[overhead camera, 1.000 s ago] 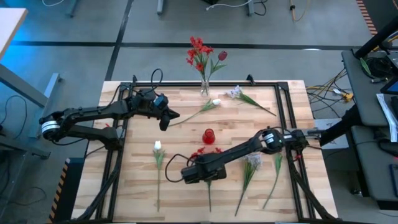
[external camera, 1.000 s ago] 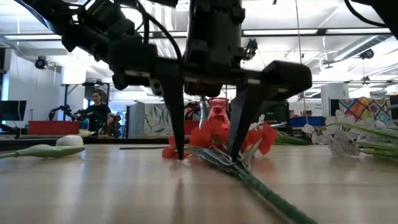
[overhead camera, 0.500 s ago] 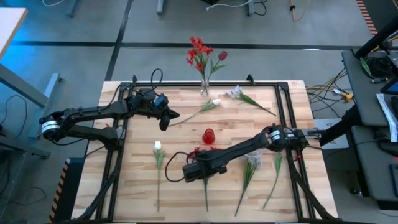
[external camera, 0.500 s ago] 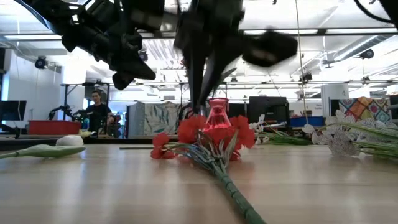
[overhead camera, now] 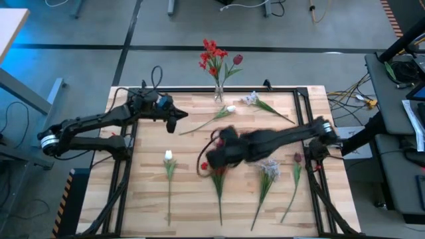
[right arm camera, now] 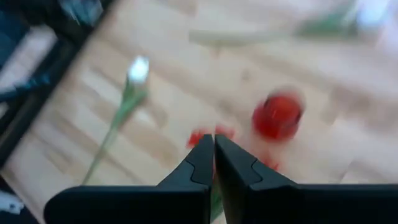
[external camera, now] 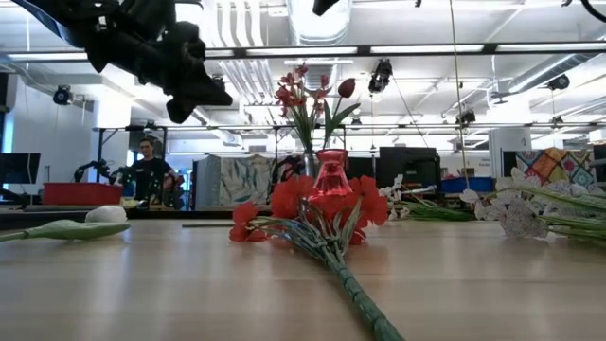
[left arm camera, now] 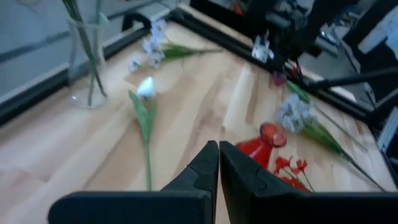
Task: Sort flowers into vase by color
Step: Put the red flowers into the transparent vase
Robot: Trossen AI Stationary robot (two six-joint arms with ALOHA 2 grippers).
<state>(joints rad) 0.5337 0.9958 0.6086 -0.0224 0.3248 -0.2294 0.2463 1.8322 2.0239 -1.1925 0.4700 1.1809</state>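
Observation:
A red flower [external camera: 322, 213] lies flat on the table, blossoms [overhead camera: 212, 166] toward the far side and stem toward the near edge. A small red vase [external camera: 331, 175] stands just behind it. A clear vase [overhead camera: 218, 93] at the far edge holds red flowers and a maroon bud. My right gripper [right arm camera: 213, 149] is shut with nothing in it, raised above the red blossoms and blurred in the high view [overhead camera: 216, 157]. My left gripper [left arm camera: 218, 149] is shut and empty, hovering at the far left [overhead camera: 179, 118].
Other stems lie on the table. There is a white tulip [overhead camera: 168, 156] at near left and another white tulip [overhead camera: 230, 108] by the clear vase. A pale cluster [overhead camera: 250, 99] lies far right, a second pale cluster [overhead camera: 269, 171] and a maroon bud [overhead camera: 297, 158] near right. A black frame [overhead camera: 309, 113] rims the table.
My right gripper has shut beside the red flower's head, nudging the flower a little along the table. It has then risen fast, empty, toward the far edge, rolling as it went. The flower stays lying on the table. My left gripper has drifted slightly up and toward the far edge.

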